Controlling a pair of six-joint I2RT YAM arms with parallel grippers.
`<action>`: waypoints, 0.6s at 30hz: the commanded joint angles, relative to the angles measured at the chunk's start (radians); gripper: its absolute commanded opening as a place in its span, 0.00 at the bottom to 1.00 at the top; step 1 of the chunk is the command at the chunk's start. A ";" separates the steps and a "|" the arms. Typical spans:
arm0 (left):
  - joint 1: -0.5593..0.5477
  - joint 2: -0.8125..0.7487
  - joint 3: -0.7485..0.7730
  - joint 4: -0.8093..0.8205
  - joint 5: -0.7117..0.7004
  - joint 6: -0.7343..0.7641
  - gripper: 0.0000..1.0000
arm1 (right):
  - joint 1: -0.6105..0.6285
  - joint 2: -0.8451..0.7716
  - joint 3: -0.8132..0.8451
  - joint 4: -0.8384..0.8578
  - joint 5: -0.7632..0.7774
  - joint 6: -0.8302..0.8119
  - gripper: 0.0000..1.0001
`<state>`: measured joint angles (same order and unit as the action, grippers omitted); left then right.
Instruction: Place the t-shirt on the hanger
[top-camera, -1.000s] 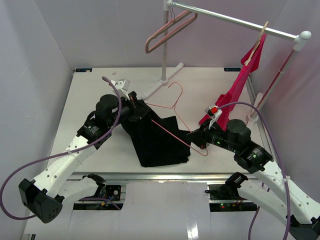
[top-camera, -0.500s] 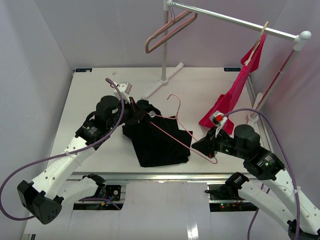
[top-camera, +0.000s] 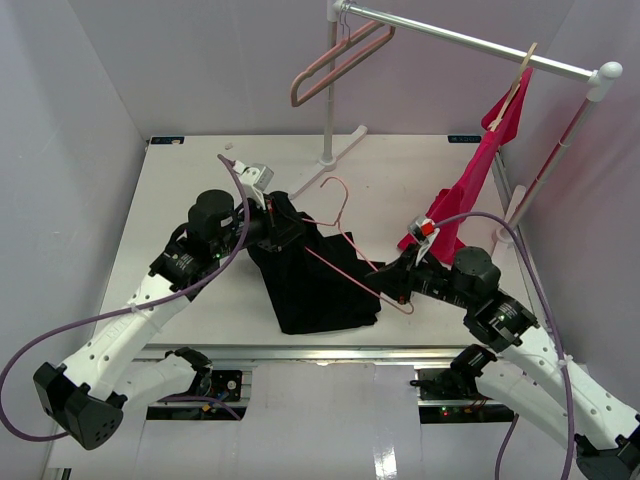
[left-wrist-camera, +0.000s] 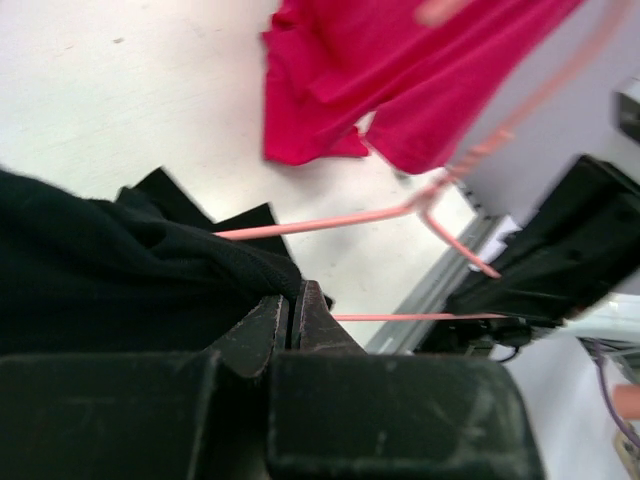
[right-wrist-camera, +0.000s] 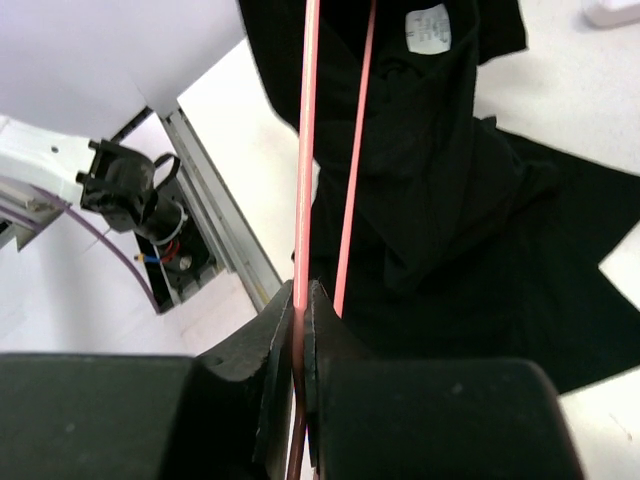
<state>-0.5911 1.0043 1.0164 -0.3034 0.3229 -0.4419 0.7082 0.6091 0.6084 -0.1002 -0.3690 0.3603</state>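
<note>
While pinching the hanger (right-wrist-camera: 305, 150) wire tight in the right gripper (right-wrist-camera: 303, 295), holding it slantwise over the t-shirt (top-camera: 315, 290), hook end raised and away from the arms. Over to the left gripper (left-wrist-camera: 292, 305): clenched on a bunch of black cloth up by the neck, lifting that end well clear of the table (top-camera: 180, 190), leaving the hem end spread flat near the front edge. Looks like mid-threading now. From the right wrist, can see both wires running up across the cloth toward the white neck label (right-wrist-camera: 430, 25), but cannot tell how far inside the neck opening. So, judging by that: hanger grasped, yes; t-shirt grasped, yes; neck opened, yes; cloth draped over the left shoulder of the wire already. Left to do, by the look of it: feeding the right shoulder in through the neck, pulling the cloth down square over both, letting go. Worth watching the red shirt (top-camera: 470, 190) hanging close by the right arm, and that thin wire twisting in the pinch
</note>
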 joint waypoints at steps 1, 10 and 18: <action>-0.004 -0.055 0.028 0.135 0.172 -0.047 0.00 | 0.003 0.043 -0.041 0.368 -0.006 0.062 0.08; -0.004 -0.055 0.012 0.190 0.282 -0.074 0.00 | 0.004 0.140 -0.107 0.612 0.028 0.108 0.08; -0.004 -0.063 0.006 0.125 0.311 -0.025 0.00 | 0.004 0.172 -0.146 0.752 0.042 0.128 0.08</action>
<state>-0.5842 0.9772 1.0142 -0.1645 0.5397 -0.4919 0.7082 0.7884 0.4861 0.4701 -0.3618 0.4676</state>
